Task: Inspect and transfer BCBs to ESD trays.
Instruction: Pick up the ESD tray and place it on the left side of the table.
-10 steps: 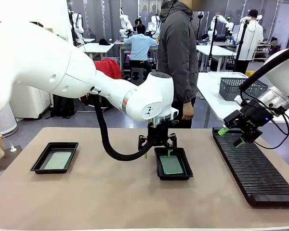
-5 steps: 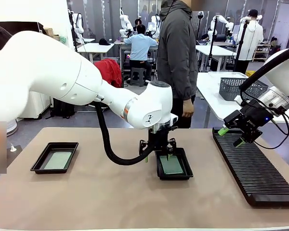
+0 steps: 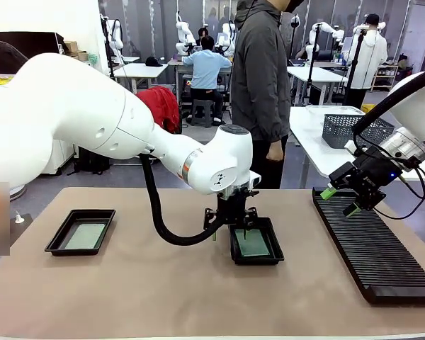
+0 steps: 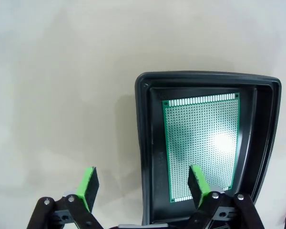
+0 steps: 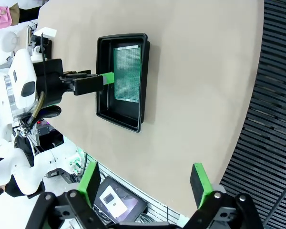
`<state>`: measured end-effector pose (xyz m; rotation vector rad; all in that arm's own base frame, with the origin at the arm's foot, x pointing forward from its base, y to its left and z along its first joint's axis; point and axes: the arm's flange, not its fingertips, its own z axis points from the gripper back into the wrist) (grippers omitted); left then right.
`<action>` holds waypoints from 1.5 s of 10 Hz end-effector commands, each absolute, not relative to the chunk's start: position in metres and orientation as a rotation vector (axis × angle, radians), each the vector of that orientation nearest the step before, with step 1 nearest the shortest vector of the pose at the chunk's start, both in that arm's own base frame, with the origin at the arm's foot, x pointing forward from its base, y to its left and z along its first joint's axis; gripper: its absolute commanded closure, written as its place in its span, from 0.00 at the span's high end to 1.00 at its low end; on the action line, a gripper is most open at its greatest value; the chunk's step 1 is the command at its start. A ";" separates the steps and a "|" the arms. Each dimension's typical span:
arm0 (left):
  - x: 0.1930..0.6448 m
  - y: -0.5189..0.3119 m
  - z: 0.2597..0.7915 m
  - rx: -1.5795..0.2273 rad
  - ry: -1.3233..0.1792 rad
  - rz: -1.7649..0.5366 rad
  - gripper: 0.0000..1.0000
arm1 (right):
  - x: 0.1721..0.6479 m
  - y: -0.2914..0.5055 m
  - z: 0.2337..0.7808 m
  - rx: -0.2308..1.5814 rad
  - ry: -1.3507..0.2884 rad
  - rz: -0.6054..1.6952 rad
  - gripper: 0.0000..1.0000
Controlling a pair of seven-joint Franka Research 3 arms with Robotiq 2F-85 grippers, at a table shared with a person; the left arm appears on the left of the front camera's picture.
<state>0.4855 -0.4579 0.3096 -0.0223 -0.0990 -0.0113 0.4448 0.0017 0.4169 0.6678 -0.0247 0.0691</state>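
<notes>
Two ESD trays (image 3: 80, 231) (image 3: 256, 241), two BCBs (image 3: 84, 236) (image 3: 252, 243), one rack (image 3: 375, 248).

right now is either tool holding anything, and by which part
Nothing is held. The left tool stands open over the left rim of the tray, its board lying flat; the right tool is open, empty.

A: Left arm?
B: Reaches in from the left across the middle, wrist turned straight down. Left gripper (image 3: 231, 228) hangs low, fingers (image 4: 89, 187) spread wide, nothing between them.

A: Right arm?
B: Comes in from the right, raised, wrist tilted down and inward. Right gripper (image 3: 340, 201) hovers with fingers (image 5: 199, 184) wide apart, holding nothing.
</notes>
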 end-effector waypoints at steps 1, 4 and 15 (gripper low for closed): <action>0.483 -0.457 0.314 -0.022 -0.102 0.004 1.00 | 0.446 0.003 0.418 0.653 -0.028 0.047 1.00; 0.483 -0.457 0.314 -0.022 -0.102 0.004 1.00 | 0.446 0.003 0.418 0.653 -0.028 0.047 1.00; 0.498 -0.455 0.309 -0.081 -0.047 -0.003 0.68 | 0.446 0.003 0.418 0.653 -0.028 0.047 1.00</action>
